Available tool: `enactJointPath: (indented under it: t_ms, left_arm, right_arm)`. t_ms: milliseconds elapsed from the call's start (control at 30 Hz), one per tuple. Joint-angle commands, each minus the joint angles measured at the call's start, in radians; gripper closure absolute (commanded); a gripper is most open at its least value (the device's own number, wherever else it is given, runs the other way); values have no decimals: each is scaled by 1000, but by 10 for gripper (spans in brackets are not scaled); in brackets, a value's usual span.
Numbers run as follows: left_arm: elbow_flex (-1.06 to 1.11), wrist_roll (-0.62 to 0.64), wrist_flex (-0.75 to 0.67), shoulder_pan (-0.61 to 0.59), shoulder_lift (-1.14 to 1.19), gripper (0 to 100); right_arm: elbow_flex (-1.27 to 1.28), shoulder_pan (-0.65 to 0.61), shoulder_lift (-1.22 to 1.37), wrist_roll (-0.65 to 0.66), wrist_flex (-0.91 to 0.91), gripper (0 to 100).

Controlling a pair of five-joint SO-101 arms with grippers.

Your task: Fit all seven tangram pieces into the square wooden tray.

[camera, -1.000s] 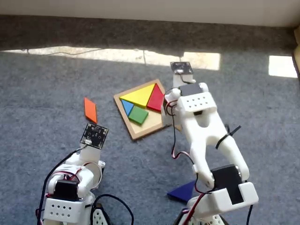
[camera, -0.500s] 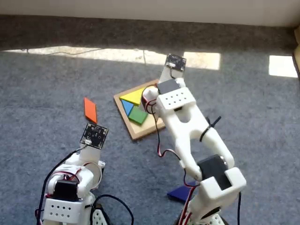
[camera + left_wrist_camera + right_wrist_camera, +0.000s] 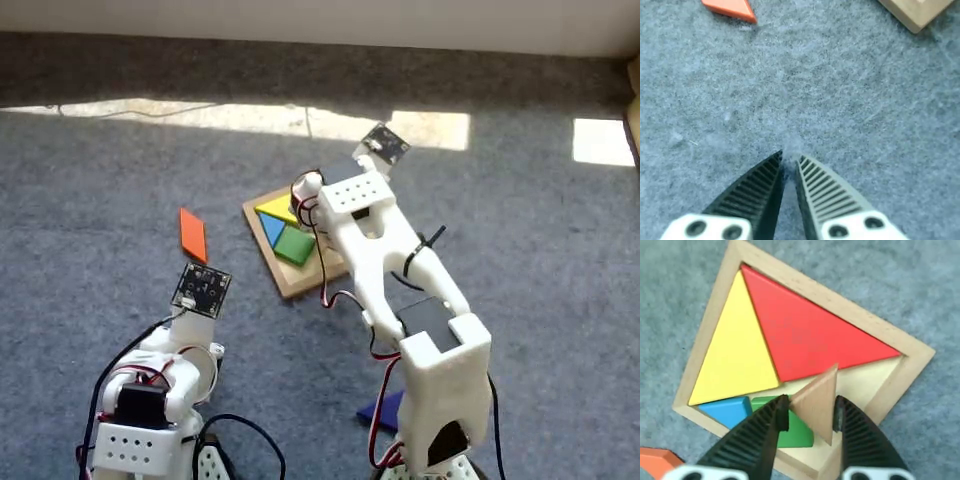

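Our right gripper [image 3: 811, 401] clasps a pale wooden triangle [image 3: 816, 407] over square wooden tray [image 3: 840, 310], left gripper [image 3: 789, 156] clenched empty, fuzzy grey carpet [image 3: 850, 100]

Grey carpet [image 3: 80, 200] all over — sunlit patches [image 3: 430, 130] along its far side.

We see bare floor of tray [image 3: 872, 379] betw. red triangle [image 3: 810, 335], green square [image 3: 799, 434] & rim; right gripper [image 3: 811, 413] w/ tan triangle [image 3: 816, 392] hangs above it.

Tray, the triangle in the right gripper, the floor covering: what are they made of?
Tray: pale wood, grain visible on the rim, looks unvarnished. Triangle: probably bare wood too, same tan, matte. Floor covering: grey carpet, short fuzzy pile.
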Motion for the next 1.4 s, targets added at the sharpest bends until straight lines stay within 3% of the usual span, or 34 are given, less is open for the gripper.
enactJointPath:
  t_ms: [0, 67, 233, 433, 800, 1367]
  left_arm:
    - [21, 9, -2, 13, -21, 994]
    - [21, 9, -2, 13, -21, 994]
    - [21, 9, -2, 13, -21, 994]
    - [21, 9, -2, 13, -21, 994]
    - [21, 9, -2, 13, -21, 994]
    - [21, 9, -2, 13, -21, 994]
  right_arm:
    - [-58, -10, -21, -12, -12, 729]
    - [-59, -12, -21, -8, -12, 701]
    - [-74, -12, -47, 34, -12, 740]
    - [-73, -4, -148, 244, -13, 998]
    - [105, -10, -157, 499, -13, 988]
    - [272, -10, -145, 511, -335, 988]
